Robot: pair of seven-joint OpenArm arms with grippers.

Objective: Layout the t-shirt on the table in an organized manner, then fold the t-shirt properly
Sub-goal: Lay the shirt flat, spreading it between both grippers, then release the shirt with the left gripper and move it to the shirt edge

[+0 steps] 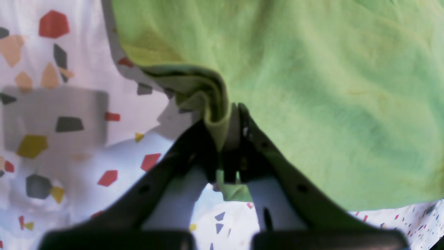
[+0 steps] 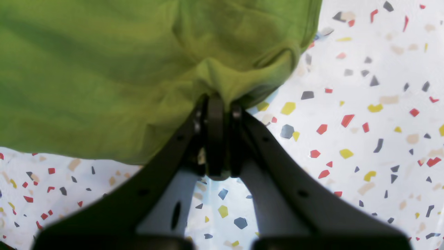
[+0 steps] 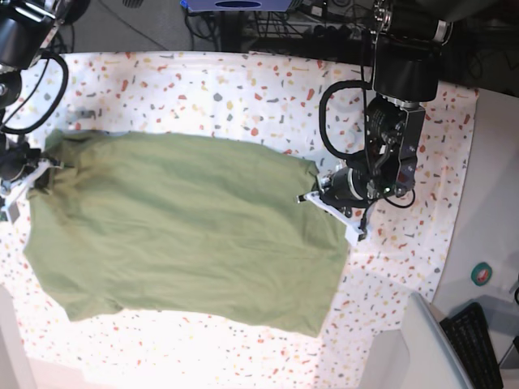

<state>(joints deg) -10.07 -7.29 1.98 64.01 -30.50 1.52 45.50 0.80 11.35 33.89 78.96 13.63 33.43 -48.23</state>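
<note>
Lying spread across the middle of the table (image 3: 243, 81), reaching toward its near edge: the t-shirt (image 3: 186, 227), olive-green, mostly flat with shallow wrinkles. Pinching a bunched fold at one far corner of the shirt, jaws narrowed on the cloth: the left gripper (image 1: 230, 114). Clamping a gathered fold at the opposite far corner, likewise closed tight on fabric: the right gripper (image 2: 216, 100). Stretching between the two grips, the shirt's far edge.
</note>
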